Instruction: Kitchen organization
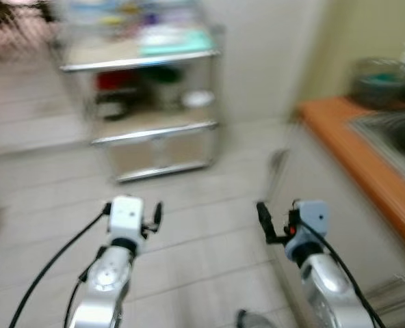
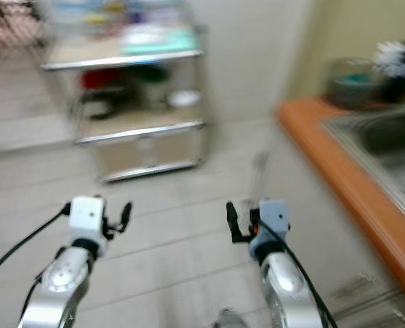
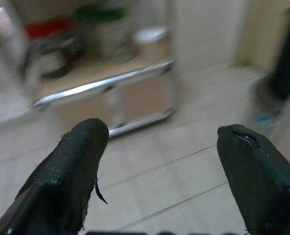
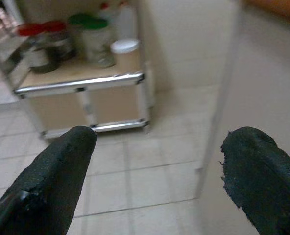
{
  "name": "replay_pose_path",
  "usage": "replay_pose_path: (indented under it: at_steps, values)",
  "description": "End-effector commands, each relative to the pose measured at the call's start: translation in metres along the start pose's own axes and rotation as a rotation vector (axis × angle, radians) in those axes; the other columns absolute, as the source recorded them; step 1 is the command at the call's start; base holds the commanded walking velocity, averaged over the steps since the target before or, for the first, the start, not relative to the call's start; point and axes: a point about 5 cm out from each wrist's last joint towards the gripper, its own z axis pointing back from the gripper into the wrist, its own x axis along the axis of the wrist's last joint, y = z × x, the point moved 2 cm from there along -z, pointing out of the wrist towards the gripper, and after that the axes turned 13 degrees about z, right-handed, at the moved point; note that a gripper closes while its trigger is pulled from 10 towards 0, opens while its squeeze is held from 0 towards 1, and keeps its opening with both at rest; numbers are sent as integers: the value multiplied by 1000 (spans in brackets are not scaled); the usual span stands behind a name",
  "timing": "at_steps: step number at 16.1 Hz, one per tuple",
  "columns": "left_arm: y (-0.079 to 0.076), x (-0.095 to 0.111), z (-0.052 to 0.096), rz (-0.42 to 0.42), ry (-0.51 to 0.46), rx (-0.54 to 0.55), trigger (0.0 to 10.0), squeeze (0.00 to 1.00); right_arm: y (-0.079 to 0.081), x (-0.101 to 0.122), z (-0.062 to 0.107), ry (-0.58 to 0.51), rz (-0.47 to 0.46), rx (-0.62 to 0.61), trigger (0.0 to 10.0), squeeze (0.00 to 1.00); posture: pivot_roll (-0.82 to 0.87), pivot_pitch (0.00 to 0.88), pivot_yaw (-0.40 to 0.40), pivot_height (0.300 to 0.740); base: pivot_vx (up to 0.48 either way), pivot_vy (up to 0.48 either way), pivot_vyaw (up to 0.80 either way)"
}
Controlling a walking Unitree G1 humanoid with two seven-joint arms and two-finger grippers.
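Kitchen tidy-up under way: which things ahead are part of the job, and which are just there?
Job:
- metal shelf cart
- jars with red and green lids on its middle shelf
- white-lidded jar
- left hand, open, empty
- right hand, open, empty

Just there:
- orange-edged counter
- sink
- tiled floor
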Motion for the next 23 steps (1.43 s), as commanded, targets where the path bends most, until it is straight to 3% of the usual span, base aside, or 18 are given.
replay_pose_path:
  at_steps: [1,3,4,6,8,10,13,16,19,23]
  values:
    - [5,5,4,-35,-18,20,10000,0,5,5,1,-14,-2,32,10000,1000,-62,0,45,740,0,0,-800]
    - [5,8,7,-30,-32,25,10000,0,6,11,3,-40,7,38,10000,1000,-64,0,40,740,0,0,-800]
    - [3,14,13,-22,-21,19,10000,0,16,25,5,-70,-25,123,10000,1000,-36,0,15,740,0,0,-800]
    - [-7,27,13,-119,-46,-16,10000,0,18,34,4,-73,-38,138,10000,1000,-6,0,-6,740,0,0,-800]
    - [-15,38,16,-38,-75,-44,10000,0,9,39,-2,-106,-25,137,10000,1000,10,0,19,740,0,480,-800]
    - [-20,44,16,-21,-92,-84,10000,0,11,47,-2,-122,1,175,10000,1000,5,0,26,740,0,227,-400]
    - [-15,49,11,-6,-83,-58,10000,0,13,57,0,-129,21,165,10000,1000,12,0,17,740,0,0,0]
    - [-3,56,11,35,-96,-3,10000,0,13,65,2,-165,24,143,10000,1000,14,0,12,740,0,0,-800]
    - [-7,65,9,24,-106,-71,10000,0,14,84,9,-259,28,133,10000,1000,6,0,30,740,0,0,-800]
    - [-16,78,6,58,-121,-136,10000,0,1,106,12,-346,5,23,10000,1000,-4,0,40,740,0,0,-800]
